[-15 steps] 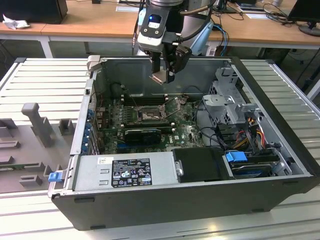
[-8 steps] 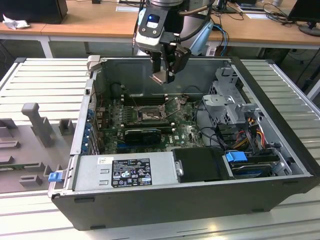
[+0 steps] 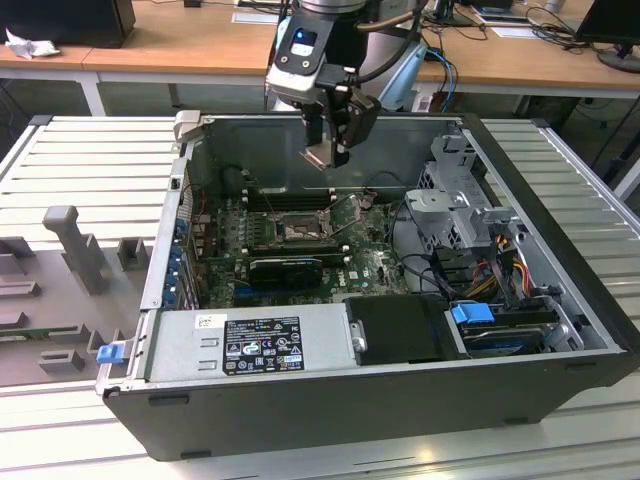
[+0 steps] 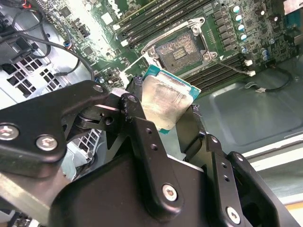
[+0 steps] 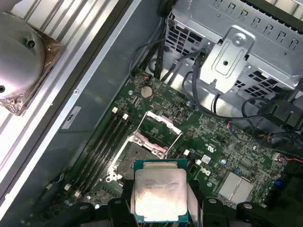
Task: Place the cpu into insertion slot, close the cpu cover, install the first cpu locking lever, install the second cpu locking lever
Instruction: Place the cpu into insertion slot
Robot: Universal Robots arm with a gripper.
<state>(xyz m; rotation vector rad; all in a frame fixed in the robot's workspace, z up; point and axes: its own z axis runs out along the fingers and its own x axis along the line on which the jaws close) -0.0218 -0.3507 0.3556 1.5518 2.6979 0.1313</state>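
Open desktop computer case lying on its side on a slatted metal table, green motherboard facing up inside. In the exterior view, hanging in the air above the board over the far part of the case: the arm's black gripper. Pinched between its 2 fingers, gripped by 2 opposite edges: the cpu, a flat square chip with a pale, smeared metal top and a green border. Held clear of the board, touching nothing but the fingers.

Lower down on the board, in both wrist views: the insertion slot, a dark square socket with a silver rim, bare, with no chip in it. Hinged along 1 edge of the slot, in the first wrist view: the cpu cover, a thin silver frame tipped up and open. Beside the slot in the second wrist view: a thin wire locking lever, swung out and apparently unlatched. The other lever too hard to make out.

Judged from this: 0 of 4 steps finished. Chip in the grip and near the socket, but not seated. Left to do: seating the chip, lowering the cover, fastening the 2 levers.
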